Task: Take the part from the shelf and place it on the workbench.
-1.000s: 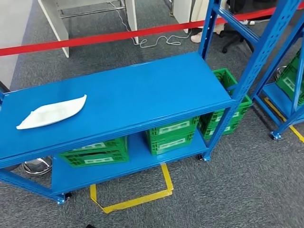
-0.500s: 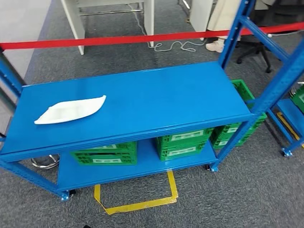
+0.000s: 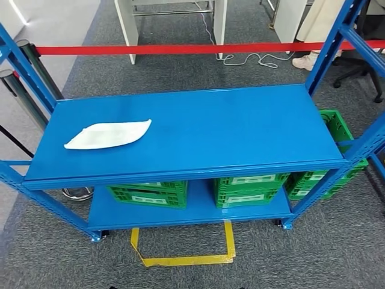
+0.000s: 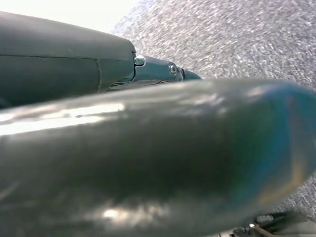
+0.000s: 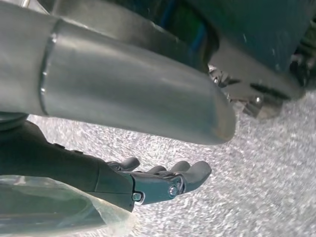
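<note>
While right hand (image 5: 164, 180) hangs fingers extended, empty, left hand (image 4: 160, 71) state unclear; white smooth leaf-shaped part (image 3: 108, 134) flat on glossy blue shelf (image 3: 218, 129); crate labels unreadable.

My head view is bright and evenly lit, sharp across the frame, with a soft pale sheen on the blue shelf (image 3: 190, 129) top and only faint shadow beneath it. At my left wrist, a blurred grey mass sits out of focus, streaked with glare, and the corner is blown out white. At my right wrist, the carpet (image 5: 268, 187) looks grainy and overexposed, my right hand (image 5: 164, 180) reasonably sharp.
</note>
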Motion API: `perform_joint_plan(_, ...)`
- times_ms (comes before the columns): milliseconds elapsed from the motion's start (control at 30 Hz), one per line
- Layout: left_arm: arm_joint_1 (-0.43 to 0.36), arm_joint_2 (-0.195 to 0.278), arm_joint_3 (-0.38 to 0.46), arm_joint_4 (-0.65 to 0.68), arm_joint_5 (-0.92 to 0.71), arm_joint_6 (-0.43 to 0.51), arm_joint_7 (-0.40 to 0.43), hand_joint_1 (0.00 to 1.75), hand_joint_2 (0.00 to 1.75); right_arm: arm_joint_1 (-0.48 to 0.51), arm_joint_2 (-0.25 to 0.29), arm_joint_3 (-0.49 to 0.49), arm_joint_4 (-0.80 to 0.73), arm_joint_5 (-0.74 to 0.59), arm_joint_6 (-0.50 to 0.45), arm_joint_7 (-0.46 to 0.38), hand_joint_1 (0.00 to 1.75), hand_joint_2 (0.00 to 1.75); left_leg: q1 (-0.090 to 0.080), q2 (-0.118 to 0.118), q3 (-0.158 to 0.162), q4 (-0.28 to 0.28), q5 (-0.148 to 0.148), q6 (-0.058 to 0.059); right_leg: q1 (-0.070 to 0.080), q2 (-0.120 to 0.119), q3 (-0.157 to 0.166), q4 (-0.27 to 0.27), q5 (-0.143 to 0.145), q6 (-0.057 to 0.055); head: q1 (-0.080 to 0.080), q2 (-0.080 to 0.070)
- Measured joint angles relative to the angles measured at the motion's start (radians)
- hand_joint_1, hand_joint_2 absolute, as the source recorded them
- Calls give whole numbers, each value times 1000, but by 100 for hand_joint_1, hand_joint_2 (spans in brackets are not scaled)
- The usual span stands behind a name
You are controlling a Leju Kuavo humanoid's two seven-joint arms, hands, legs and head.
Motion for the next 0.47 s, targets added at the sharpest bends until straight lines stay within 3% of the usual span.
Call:
perform_joint_plan(67,-3,-1,1,0,-1,2,5,0,0,2,0,-4,0,-6,-3,14,0,0,3,32,-57,125,-64,-9,1,-13,1,-1,-1,-4,-4,0)
perform_joint_plan(100,-3,-1,1,0,-2,2,7,0,0,3,0,-6,0,-7,-5,17,0,0,6,38,-83,181,-84,-13,1,-19,1,-1,-2,-5,-4,0)
perform_joint_plan(133,-3,-1,1,0,-3,2,8,0,0,4,0,-8,0,-8,-5,19,0,0,8,40,-97,210,-86,-16,1,-25,1,0,-3,-4,-4,0)
perform_joint_plan(167,-2,-1,2,0,-4,2,9,0,0,4,0,-10,0,-8,-5,20,0,0,9,40,-92,202,-68,-17,1,-28,2,0,-4,-4,-4,0)
perform_joint_plan(200,-1,-1,2,0,-5,2,9,0,0,4,0,-12,0,-8,-6,20,0,0,10,41,-70,156,-35,-16,1,-30,4,0,-5,-2,-4,0)
perform_joint_plan(267,-2,0,4,0,-6,3,9,0,0,3,0,-15,0,-9,-6,21,0,0,10,43,-3,19,26,-11,4,-33,7,1,-9,5,-4,0)
perform_joint_plan(300,-3,0,4,0,-6,4,9,0,0,2,0,-17,0,-9,-6,21,0,0,8,44,22,-31,40,-7,5,-34,8,2,-10,10,-3,0)
perform_joint_plan(367,-4,-1,5,0,-7,4,9,0,0,0,0,-19,0,-10,-6,21,0,0,4,44,37,-66,36,3,8,-34,7,0,-11,21,-2,0)
perform_joint_plan(433,-2,-2,6,0,-7,4,9,0,87,-1,0,-20,0,-10,-6,21,0,0,5,44,39,-74,40,16,6,-34,7,-1,-12,33,-2,0)
perform_joint_plan(467,-1,-2,7,0,-7,4,9,0,116,-1,0,-20,0,-10,-6,21,0,0,5,44,40,-76,41,20,5,-34,7,-1,-13,36,-2,0)
